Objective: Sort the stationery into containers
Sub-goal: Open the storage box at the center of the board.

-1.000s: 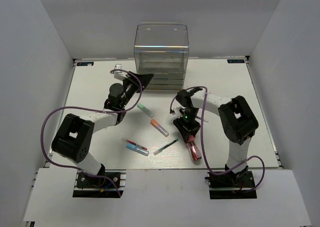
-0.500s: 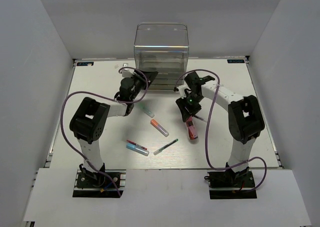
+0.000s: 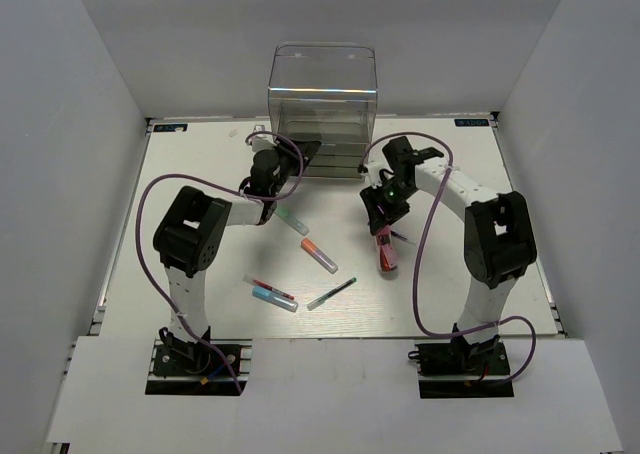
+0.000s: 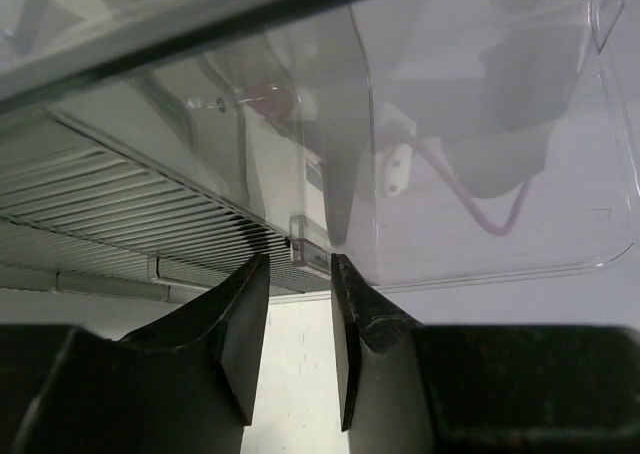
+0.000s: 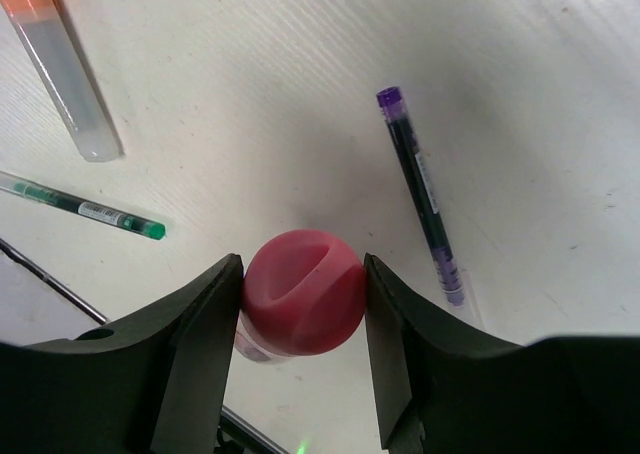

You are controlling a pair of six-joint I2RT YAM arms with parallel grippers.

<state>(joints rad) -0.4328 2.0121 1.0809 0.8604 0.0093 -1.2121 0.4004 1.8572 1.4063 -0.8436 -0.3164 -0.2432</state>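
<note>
orange-capped marker (image 5: pixel 60 74): cut off at top edge | clear box (image 4: pixel 480 124): cut off at top and sides

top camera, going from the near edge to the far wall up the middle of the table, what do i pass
blue-capped marker → orange-capped marker → green-capped marker → clear drawer box

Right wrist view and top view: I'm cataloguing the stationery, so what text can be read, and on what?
Nothing is readable.
Green pen: white label, print too small.
Purple pen: barrel print blurred.
Red-pink marker in right claw: no print shows.
Blue corner stickers: too small.
</note>
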